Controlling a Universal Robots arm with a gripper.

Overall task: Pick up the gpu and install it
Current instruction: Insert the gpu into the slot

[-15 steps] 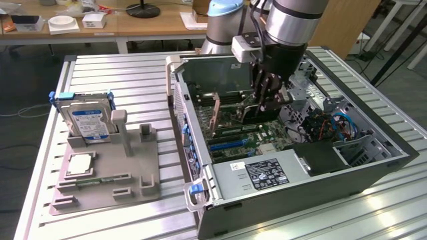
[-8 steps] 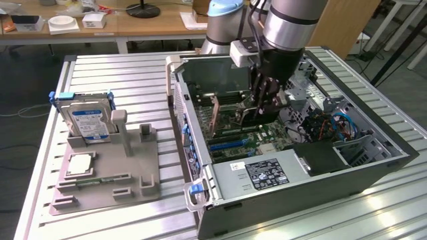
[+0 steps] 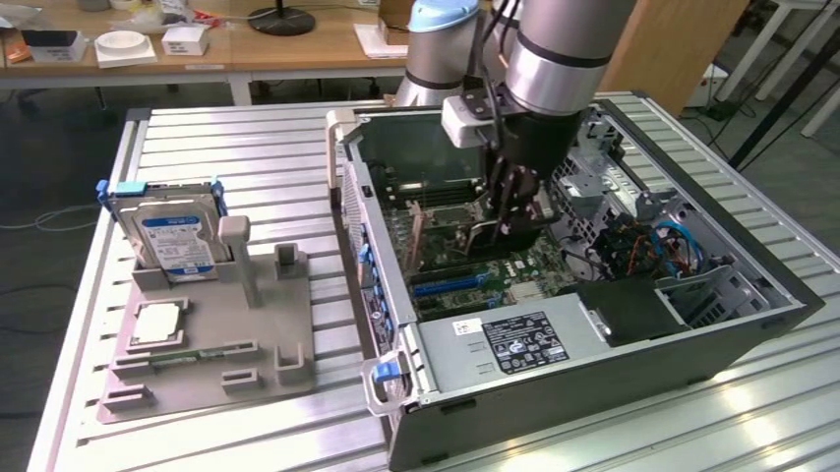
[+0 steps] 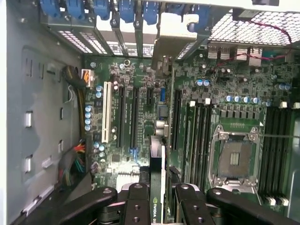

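As your tool (image 4: 159, 208) hangs over the green motherboard (image 4: 234, 93), it grips the thin black gpu (image 4: 157, 164). You see that gpu edge-on.

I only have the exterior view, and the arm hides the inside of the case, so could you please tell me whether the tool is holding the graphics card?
Observer: Yes. In the wrist view the graphics card sits edge-on, clamped in the tool, with the motherboard beyond it.
Operator: Thank you. Are the long slots on the board free?
Observer: The white slot and the two black slots beside it hold nothing. I cannot tell whether the card's edge touches the board.
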